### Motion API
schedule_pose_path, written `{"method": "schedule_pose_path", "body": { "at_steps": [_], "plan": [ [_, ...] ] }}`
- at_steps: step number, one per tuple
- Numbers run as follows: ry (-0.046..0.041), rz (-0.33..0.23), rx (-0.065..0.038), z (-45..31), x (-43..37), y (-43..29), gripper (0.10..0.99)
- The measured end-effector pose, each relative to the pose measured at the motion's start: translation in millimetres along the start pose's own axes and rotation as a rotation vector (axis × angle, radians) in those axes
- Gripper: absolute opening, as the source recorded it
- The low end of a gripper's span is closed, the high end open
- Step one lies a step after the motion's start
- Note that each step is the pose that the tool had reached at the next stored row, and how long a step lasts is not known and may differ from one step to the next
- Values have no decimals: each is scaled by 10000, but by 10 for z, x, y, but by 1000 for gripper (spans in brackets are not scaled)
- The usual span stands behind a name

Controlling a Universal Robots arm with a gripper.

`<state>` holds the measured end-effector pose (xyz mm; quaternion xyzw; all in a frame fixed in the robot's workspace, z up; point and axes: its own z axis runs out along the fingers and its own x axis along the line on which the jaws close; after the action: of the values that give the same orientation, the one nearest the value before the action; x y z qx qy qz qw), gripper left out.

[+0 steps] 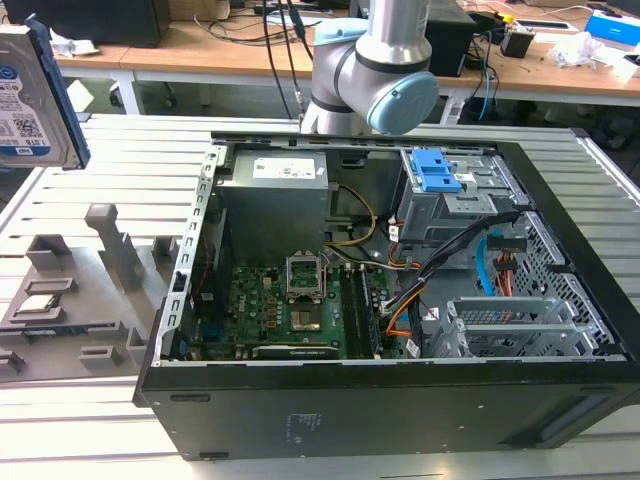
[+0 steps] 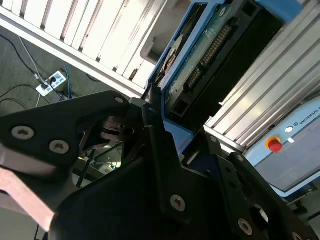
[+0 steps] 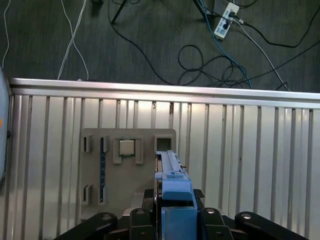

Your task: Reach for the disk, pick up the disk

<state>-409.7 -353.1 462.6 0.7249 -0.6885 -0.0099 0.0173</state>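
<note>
case (image 1: 400, 420) lies open on the slatted table (image 1: 120, 160), with the grey holder (image 1: 70, 300) beside it at the exterior view's left. the disk (image 1: 32, 95) hangs on edge well above that holder. the gripper (image 3: 175, 197) pinches its blue frame, fingers (image 2: 153, 117) pressed against it. judgement: a firm squeeze and a straight, untilted lift suit this step.

Slatted metal table (image 1: 120, 160) bears computer case (image 1: 400, 420) and grey fixture (image 1: 90, 300)
</note>
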Motion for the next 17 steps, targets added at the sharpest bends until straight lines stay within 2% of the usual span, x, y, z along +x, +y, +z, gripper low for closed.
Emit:
{"method": "schedule_pose_path", "body": {
  "at_steps": [7,8,10,12,15,17],
  "plan": [
    [0,0,0,-124,1,2,369],
    [-1,0,0,-175,2,3,369],
    [0,0,0,-221,2,4,369],
    [0,0,0,-300,3,5,369],
    [-1,0,0,-348,3,6,369],
    [-1,0,0,-350,3,5,369]
  ]
}}
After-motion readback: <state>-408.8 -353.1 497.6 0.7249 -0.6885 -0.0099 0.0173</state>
